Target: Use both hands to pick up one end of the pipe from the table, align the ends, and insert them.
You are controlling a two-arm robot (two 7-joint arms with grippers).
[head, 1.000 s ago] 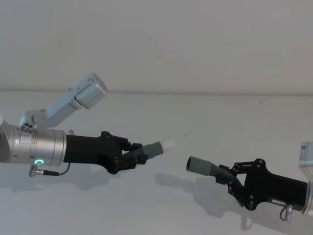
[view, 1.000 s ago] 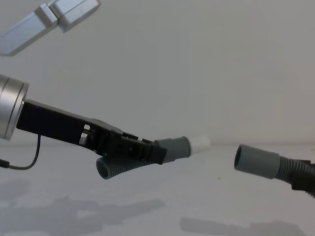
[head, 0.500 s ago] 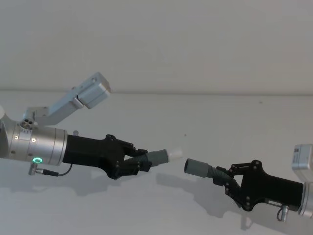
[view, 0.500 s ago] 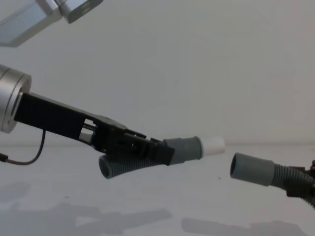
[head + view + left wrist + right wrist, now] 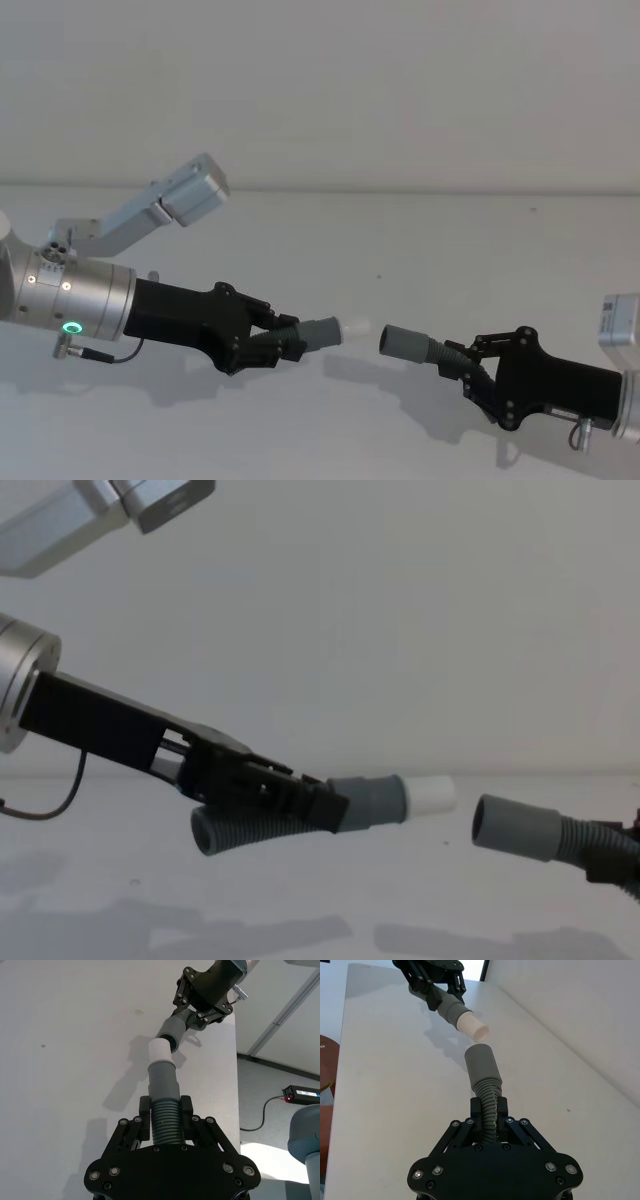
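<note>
left gripper [image 5: 285,340]: seen at centre-left of head view, reaching in from the left on a silver arm with a green ring light [image 5: 72,327]; fingers are closed around the corrugated part of one hose piece, just behind its cuff; held above the table
left hose piece [image 5: 245,825]: gripped mid-body, raised off the table; smooth grey cuff [image 5: 320,331] points toward the right gripper, with the white tip [image 5: 352,326] at the front; free ribbed tail is seen hanging down and back below the gripper in chest view
right gripper [image 5: 470,372]: seen at lower right of head view, reaching in from the right; fingers are clamped on the ribbed section of the other hose piece, behind its socket cuff; held above the table
right hose piece [image 5: 489,1107]: gripped between the black fingers, raised off the table; ribbed part is run up from the fingers to the cuff
socket cuff [image 5: 404,342]: wider grey open end, aimed at the white tip
ends: facing each other, near but apart; a small gap is seen between tip and socket in head and chest views; tip is not inserted; roughly lined up, tip set slightly higher than the socket mouth in chest view
table [image 5: 420,250]: white surface, shadows of both arms are cast on it below the grippers
wall [image 5: 330,80]: pale grey, behind the table
</note>
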